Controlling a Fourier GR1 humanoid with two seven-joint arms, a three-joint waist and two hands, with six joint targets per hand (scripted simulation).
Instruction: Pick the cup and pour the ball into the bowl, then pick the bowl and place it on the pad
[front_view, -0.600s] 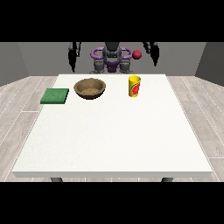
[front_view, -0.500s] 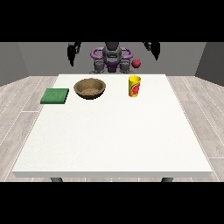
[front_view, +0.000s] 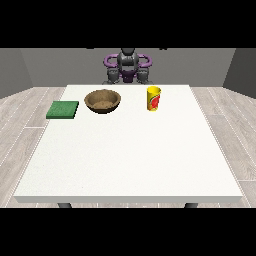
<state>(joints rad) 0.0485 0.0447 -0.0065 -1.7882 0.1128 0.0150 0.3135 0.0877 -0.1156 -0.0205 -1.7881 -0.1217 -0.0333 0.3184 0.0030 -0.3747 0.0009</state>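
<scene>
A yellow cup (front_view: 154, 98) with a red mark on its side stands upright on the white table (front_view: 130, 160), at the far side right of centre. To its left sits a brown wooden bowl (front_view: 102, 101), with nothing showing inside. Further left a flat green pad (front_view: 63, 109) lies near the table's left edge. No ball shows anywhere; I cannot see into the cup. The robot's torso (front_view: 128, 67) stands behind the far edge. Neither hand shows; both arms run out past the top of the scene.
Grey plank floor surrounds the table, and grey walls stand behind the robot. The cup, bowl and pad all sit along the far third of the table. Its near edge runs across the bottom of the scene.
Both dark arms, hanging beside the robot's torso before, have gone out of the top of the scene. The red ball that was dropping above the cup no longer shows.
</scene>
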